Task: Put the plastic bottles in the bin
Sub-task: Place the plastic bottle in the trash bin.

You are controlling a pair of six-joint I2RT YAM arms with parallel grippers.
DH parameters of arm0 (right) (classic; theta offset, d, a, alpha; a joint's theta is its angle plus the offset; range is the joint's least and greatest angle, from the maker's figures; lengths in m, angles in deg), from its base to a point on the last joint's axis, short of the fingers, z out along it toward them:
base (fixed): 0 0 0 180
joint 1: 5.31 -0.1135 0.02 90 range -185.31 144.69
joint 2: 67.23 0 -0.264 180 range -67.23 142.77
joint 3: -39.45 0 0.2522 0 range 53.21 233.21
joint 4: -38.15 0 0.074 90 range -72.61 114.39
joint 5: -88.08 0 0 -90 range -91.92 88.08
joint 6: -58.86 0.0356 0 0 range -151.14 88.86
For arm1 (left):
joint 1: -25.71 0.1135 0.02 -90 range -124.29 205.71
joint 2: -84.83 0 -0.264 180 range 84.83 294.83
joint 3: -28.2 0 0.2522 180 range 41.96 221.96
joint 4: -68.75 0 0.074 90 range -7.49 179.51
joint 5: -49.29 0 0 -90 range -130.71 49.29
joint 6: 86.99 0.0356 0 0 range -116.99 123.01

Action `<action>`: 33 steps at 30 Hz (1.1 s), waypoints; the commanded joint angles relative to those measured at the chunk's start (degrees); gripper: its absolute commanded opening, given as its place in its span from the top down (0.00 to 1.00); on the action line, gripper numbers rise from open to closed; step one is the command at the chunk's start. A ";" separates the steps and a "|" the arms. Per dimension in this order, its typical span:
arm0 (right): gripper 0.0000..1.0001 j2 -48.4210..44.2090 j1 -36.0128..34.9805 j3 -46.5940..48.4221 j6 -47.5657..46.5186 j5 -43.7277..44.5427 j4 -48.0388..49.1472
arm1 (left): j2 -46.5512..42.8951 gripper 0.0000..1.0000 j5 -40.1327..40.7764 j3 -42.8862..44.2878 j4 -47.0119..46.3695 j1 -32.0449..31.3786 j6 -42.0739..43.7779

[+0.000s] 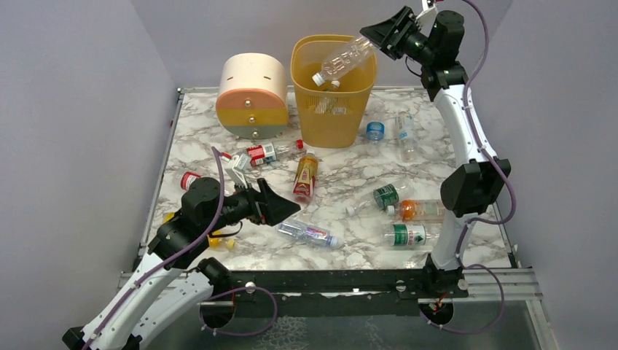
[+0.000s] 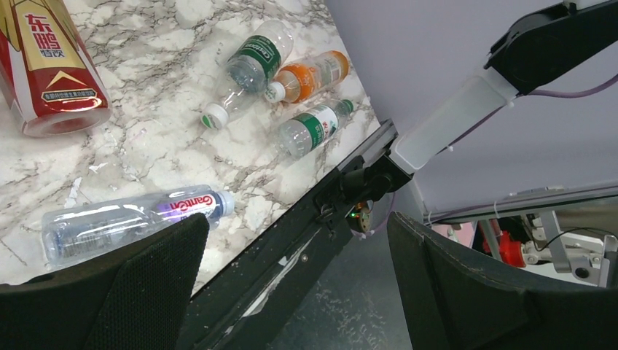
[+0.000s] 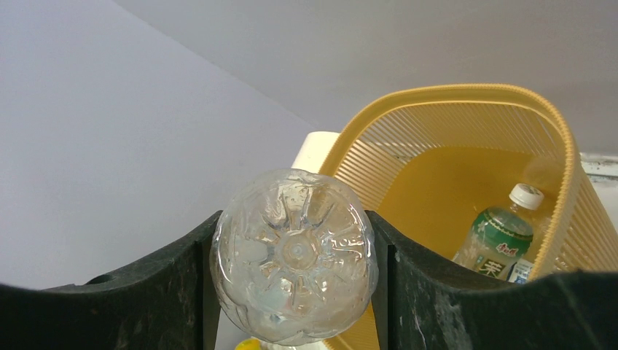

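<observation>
One clear bottle [image 1: 342, 62] hangs cap-down over the yellow bin [image 1: 342, 120], pinched near its base by the right gripper [image 1: 382, 36].

The release will likely go best with the neck kept aimed inside the rim, so the bottle slides in cap first rather than tipping onto the near edge. Only the right wrist view shows the moulded base wedged between both jaws, and a green-labelled bottle [image 3: 499, 244] lying in the bin. Only the top view shows the cap inside the rim; the left wrist view too shows other bottles scattered on the marble table [image 1: 350, 255]. The left gripper [image 1: 280, 208] waits, jaws spread and empty, beside a Ganten bottle [image 2: 131, 222].
</observation>
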 commanded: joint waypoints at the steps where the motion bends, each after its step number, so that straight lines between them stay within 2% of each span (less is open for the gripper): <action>1: 0.45 2.10 -0.01 1.50 -0.17 4.04 2.61 | -1.66 0.01 1.99 -1.21 -0.11 -0.17 -2.39; 18: 0.44 3.40 -0.55 -0.35 -2.83 4.83 2.81 | -4.36 0.01 2.96 -2.54 -0.19 -0.16 -3.65; 33: 0.41 4.13 -3.61 0.94 -7.54 7.91 -2.44 | -2.76 0.01 3.00 -1.25 -1.45 -0.17 -3.95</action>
